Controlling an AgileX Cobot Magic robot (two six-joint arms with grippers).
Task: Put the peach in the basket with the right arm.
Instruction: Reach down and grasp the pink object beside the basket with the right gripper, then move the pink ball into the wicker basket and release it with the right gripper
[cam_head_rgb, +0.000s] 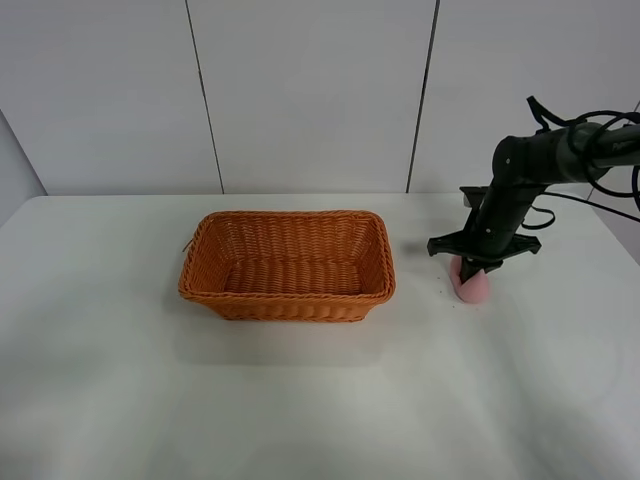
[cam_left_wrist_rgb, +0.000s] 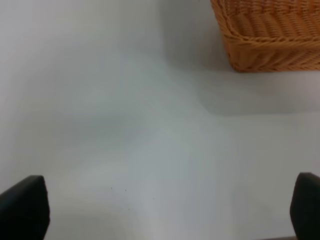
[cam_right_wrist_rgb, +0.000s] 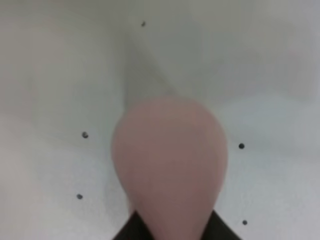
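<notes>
Peach (cam_right_wrist_rgb: 170, 165) clasped in right hand (cam_head_rgb: 470, 274) — on table (cam_head_rgb: 300, 400), basket (cam_head_rgb: 287, 265) nearby

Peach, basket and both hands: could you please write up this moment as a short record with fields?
surface: white table
basket: orange wicker, central, nothing inside
peach: pale pink, right of the basket, outside it
right hand: down on the peach, fingers closed on either side
left hand: open, empty, away from the basket
status: peach not yet in the basket
</notes>
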